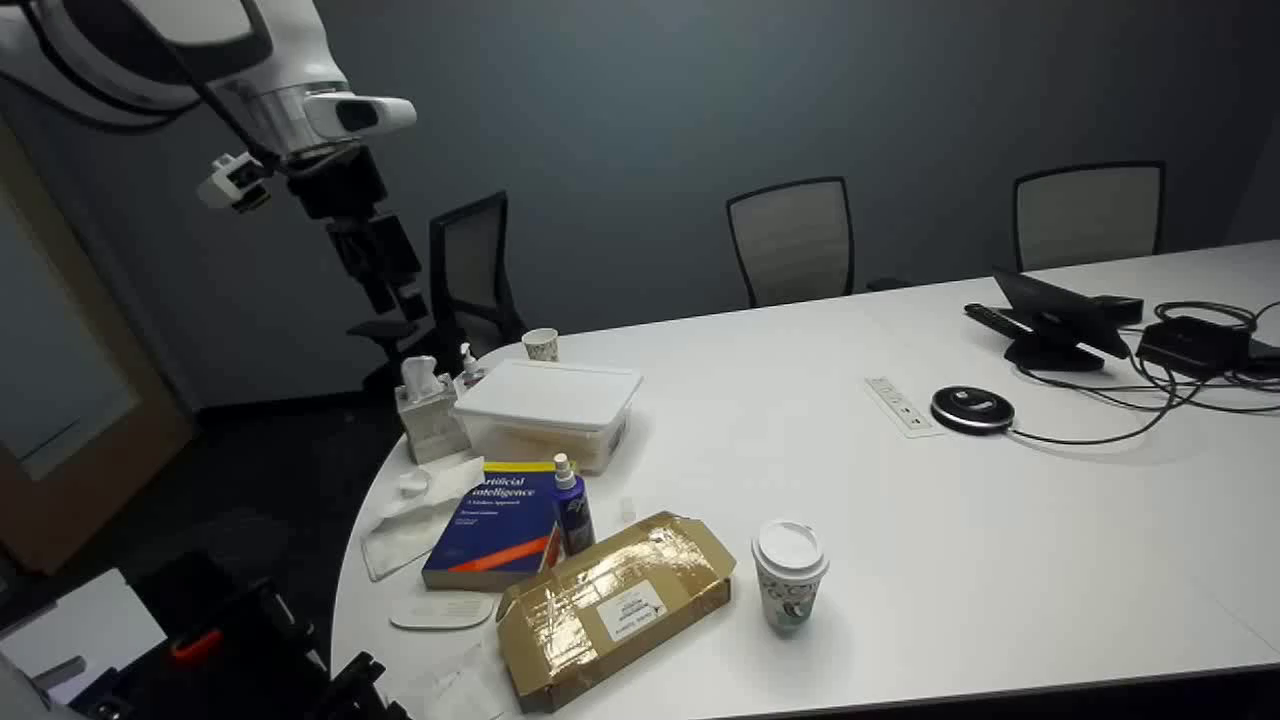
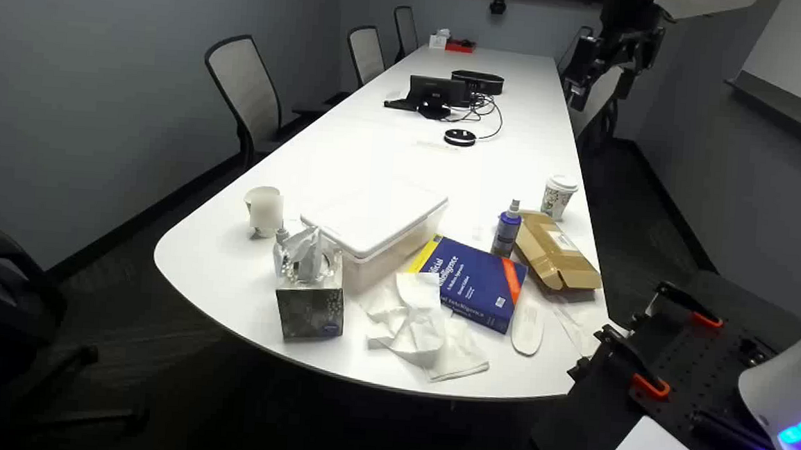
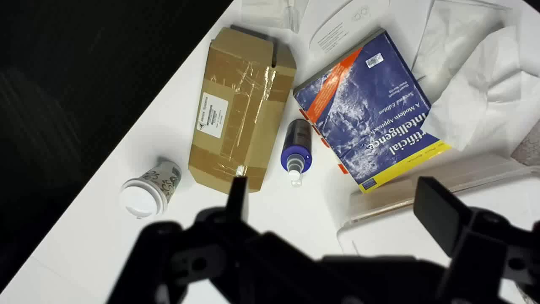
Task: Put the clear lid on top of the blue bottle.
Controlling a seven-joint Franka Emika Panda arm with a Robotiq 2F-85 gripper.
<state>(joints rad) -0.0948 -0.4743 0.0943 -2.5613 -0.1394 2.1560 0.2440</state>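
Note:
The blue bottle stands upright on the table between the book and the cardboard box. It has a white spray nozzle on top and shows in an exterior view and in the wrist view. A small clear lid lies on the table a short way from the bottle. In the wrist view a small clear shape at the nozzle tip looks like this lid, partly hidden by the nozzle. My gripper is high above the table, open and empty; its fingers are wide apart.
A cardboard box and a blue book flank the bottle. A lidded plastic bin, a tissue box, paper cups and crumpled tissues stand or lie around. A conference puck sits farther along the table.

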